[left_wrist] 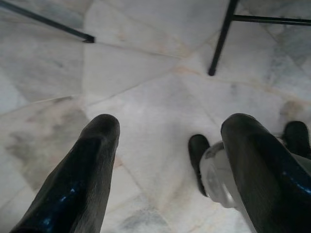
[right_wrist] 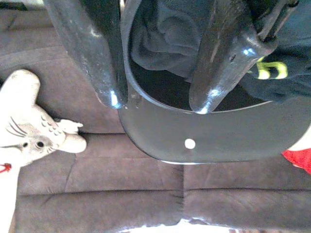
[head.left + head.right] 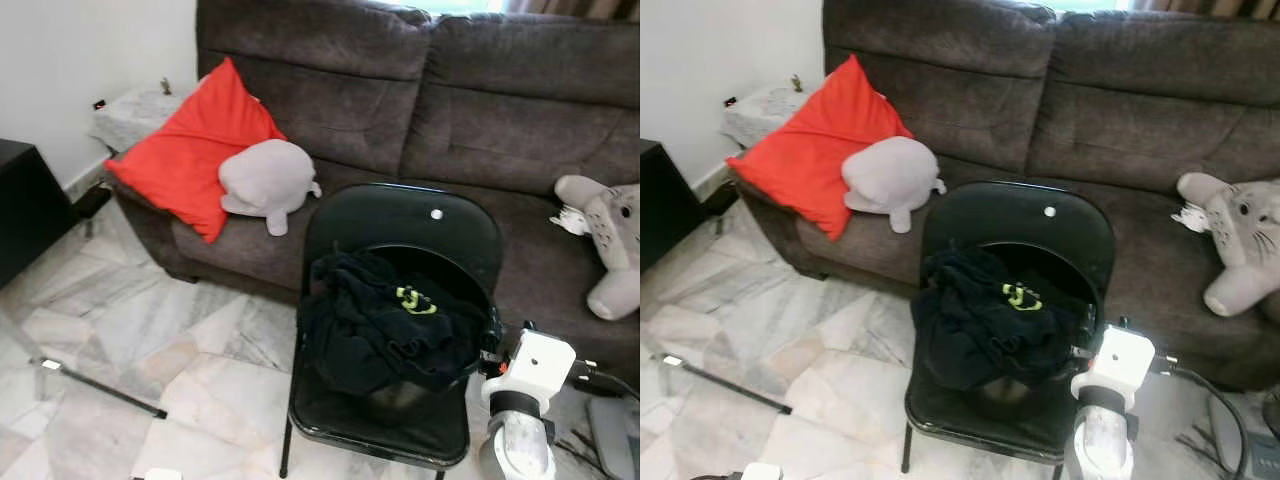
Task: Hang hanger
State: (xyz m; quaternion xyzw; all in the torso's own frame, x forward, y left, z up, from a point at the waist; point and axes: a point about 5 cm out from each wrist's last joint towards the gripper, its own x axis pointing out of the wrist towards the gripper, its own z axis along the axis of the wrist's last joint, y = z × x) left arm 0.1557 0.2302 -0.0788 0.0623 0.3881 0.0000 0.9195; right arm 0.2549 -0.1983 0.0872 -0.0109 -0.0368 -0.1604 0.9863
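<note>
A black garment [image 3: 385, 325] with a green logo [image 3: 415, 300] lies bunched in a round black tub on the seat of a black folding chair [image 3: 400, 215]. No hanger can be made out plainly in it. A thin dark bar [image 2: 274, 17] beside one finger may be part of one. My right gripper [image 3: 487, 357] reaches in at the garment's right edge, by the chair back. In the right wrist view the right gripper [image 2: 158, 99] has its fingers [image 2: 92, 53] apart, with cloth and the tub's opening beyond them. My left gripper [image 1: 170, 131] hangs open over the marble floor [image 1: 146, 87].
A brown sofa [image 3: 480, 110] stands behind the chair with a red cushion [image 3: 195, 150], a grey plush [image 3: 265, 180] and a grey-and-white plush toy [image 3: 610, 235]. A thin metal bar [image 3: 100, 388] lies on the floor at left. A black cabinet [image 3: 25, 205] stands far left. A cable [image 3: 605, 380] trails right.
</note>
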